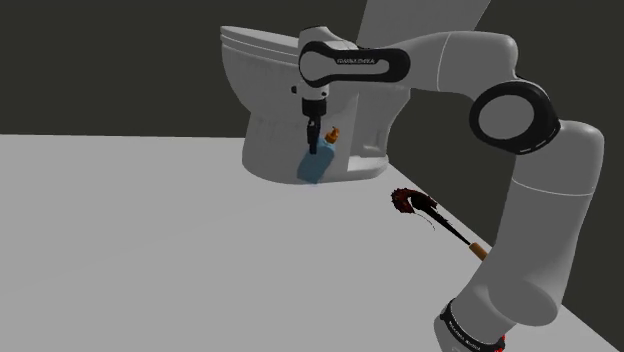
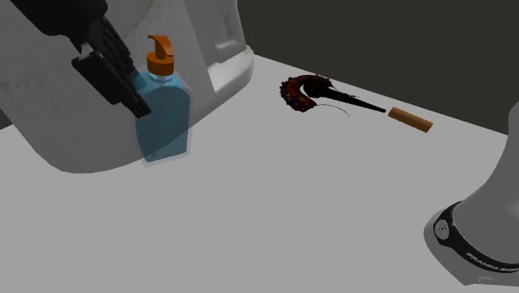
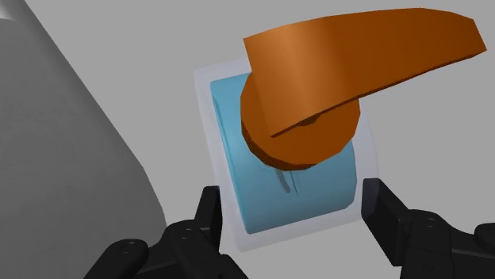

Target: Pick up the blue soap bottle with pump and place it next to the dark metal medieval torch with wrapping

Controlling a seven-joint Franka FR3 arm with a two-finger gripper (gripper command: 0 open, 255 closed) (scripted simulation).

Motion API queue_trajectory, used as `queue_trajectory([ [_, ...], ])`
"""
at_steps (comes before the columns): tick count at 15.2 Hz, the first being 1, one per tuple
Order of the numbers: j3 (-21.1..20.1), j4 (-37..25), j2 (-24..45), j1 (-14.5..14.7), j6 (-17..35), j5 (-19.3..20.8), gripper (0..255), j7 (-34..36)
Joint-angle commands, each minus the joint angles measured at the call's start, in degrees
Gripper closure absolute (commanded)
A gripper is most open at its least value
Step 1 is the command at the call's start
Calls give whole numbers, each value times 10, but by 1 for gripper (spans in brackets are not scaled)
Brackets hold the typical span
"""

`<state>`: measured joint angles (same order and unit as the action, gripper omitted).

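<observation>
The blue soap bottle (image 1: 314,167) with an orange pump (image 1: 334,133) is tilted between my gripper's fingers, against the foot of a white toilet (image 1: 262,70). My gripper (image 1: 314,140) hangs right over it, open, one finger on each side of the bottle's shoulders (image 3: 293,198); I cannot see whether the fingers (image 3: 208,215) touch it. In the second exterior view the gripper (image 2: 137,101) is beside the bottle (image 2: 166,116) below its pump (image 2: 160,57). The dark torch (image 1: 432,218) with a reddish wrapped head and a tan handle end lies on the floor, toward the shoulder view's right of the bottle. The torch (image 2: 333,96) is well apart from it.
The toilet's white body (image 2: 58,125) rises right behind the bottle and close to the gripper. My own base (image 1: 470,335) stands nearer the cameras than the torch's tan end (image 2: 411,119). Open grey floor (image 1: 180,250) lies in front of the bottle and around the torch.
</observation>
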<state>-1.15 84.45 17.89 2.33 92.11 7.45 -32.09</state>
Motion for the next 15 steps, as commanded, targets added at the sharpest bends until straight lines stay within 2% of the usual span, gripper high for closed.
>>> queue_trajectory([
  [1,4,44,-39,-8,7,0,255,-11],
  [8,26,192,-177,-37,23,7,255,-59],
  [15,57,295,-298,-64,14,25,255,-115],
])
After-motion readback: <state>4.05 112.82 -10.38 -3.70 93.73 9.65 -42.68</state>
